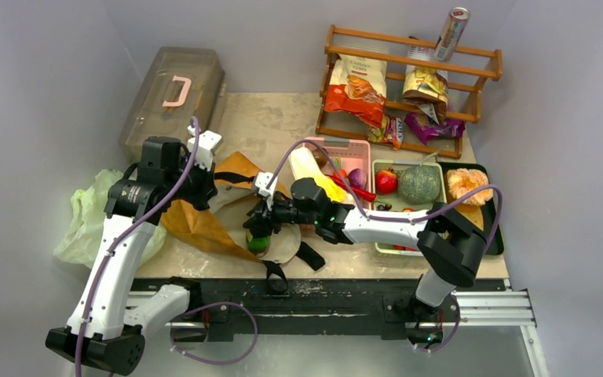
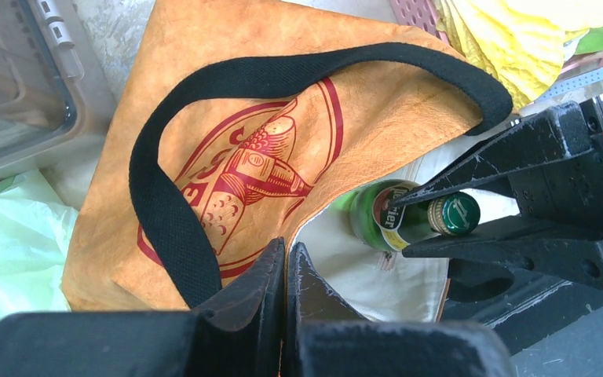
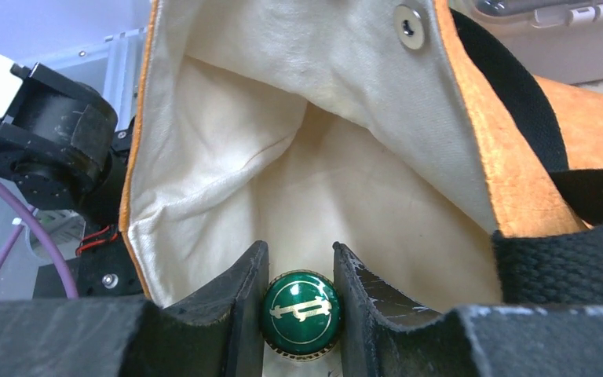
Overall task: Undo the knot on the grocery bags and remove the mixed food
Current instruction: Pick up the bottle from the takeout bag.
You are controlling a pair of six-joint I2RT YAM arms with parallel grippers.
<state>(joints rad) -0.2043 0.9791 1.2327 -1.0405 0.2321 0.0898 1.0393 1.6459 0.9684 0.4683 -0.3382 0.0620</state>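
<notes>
Two tools at the brown tote (image 2: 361, 102) | left tool (image 2: 285, 263): closed, pinching the tote's rim | right tool (image 3: 300, 271): clamped on the cap of the green bottle (image 3: 301, 312) at the tote's mouth | pale-green plastic bag (image 1: 86, 216): crumpled at the left edge of the counter (image 1: 267, 118)

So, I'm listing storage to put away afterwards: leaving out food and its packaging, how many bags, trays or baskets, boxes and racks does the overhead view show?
Bags: 2 (mustard tote, pale-green plastic bag)
Trays and baskets: 3 (pink basket, green tray, black tray)
Boxes: 1 (lidded box)
Racks: 1 (wooden rack)
Total: 7
</notes>
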